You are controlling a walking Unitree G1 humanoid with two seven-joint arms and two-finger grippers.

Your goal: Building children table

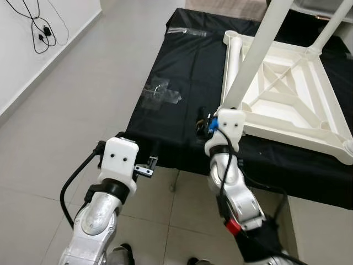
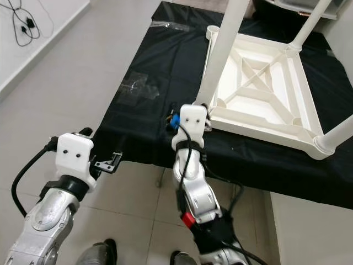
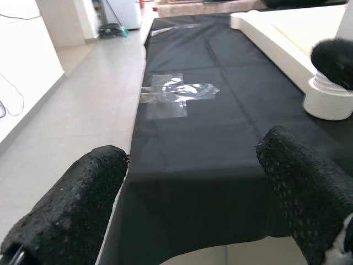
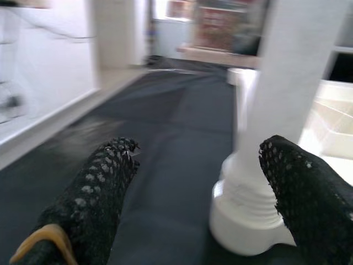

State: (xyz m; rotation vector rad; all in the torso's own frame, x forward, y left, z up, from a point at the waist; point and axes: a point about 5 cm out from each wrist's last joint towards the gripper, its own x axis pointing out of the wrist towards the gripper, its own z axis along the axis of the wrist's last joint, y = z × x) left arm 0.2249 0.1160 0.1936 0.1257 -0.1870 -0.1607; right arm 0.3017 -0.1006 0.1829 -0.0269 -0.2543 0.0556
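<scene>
Fingers of right gripper spread wide beside upturned white table's leg; left gripper likewise open above black-draped bench. No legible writing.

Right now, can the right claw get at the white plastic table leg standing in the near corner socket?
Probably yes. The right claw is open, right beside the white plastic table leg, with nothing between them on the black cloth.

Count on the black-draped tabletop

One upturned white table frame; three white legs standing, perhaps a fourth unfitted; two clear tape patches; two pincers.
</scene>
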